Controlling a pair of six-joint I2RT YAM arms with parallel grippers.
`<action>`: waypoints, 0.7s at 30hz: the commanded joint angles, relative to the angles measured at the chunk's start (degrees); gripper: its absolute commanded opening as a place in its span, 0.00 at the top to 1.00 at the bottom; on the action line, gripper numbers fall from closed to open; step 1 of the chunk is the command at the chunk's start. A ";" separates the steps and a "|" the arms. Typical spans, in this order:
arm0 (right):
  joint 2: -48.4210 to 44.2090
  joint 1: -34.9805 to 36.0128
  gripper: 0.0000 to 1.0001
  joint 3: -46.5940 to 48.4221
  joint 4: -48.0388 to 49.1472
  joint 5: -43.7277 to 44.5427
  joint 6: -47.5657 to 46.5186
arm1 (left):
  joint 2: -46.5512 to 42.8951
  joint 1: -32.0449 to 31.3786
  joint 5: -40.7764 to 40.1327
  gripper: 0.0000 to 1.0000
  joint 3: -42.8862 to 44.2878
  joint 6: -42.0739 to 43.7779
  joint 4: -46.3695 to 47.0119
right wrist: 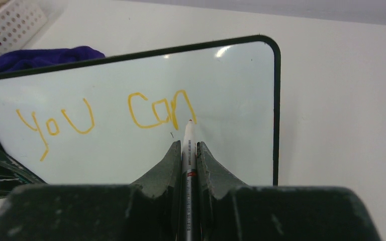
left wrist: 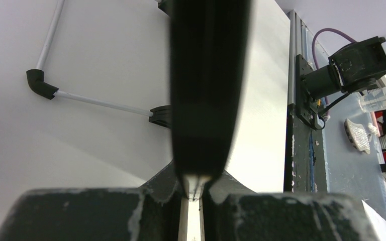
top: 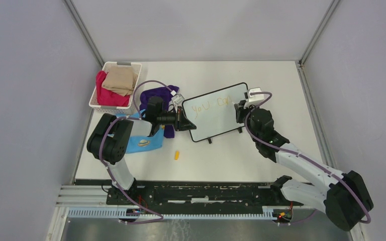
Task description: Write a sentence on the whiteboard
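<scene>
Right claw (right wrist: 188, 146) pinched a white marker (right wrist: 189, 134), its tip at the foot of the last letter of the sentence (right wrist: 108, 118), which read "you can" in yellow-orange on the whiteboard (right wrist: 231, 100). Left claw (left wrist: 193, 183) gripped the whiteboard's black-framed left edge. The whiteboard sat around the middle of the desk (top: 281, 90), somewhat nearer its far edge. A purple cloth (top: 153, 95) and a white basket (top: 122, 64) lay toward the far-left corner, and a small yellow cap (top: 177, 155) lay closer to the near edge.
</scene>
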 commanded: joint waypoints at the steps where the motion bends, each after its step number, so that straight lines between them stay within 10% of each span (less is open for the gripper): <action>1: -7.40 -0.09 1.00 2.32 2.06 -2.95 0.42 | 1.26 -0.48 -4.18 0.98 -0.19 2.82 -6.97; 21: -3.72 24.67 1.00 -6.58 6.10 6.24 -8.47 | 1.93 -0.49 -4.36 0.98 0.63 4.22 -9.48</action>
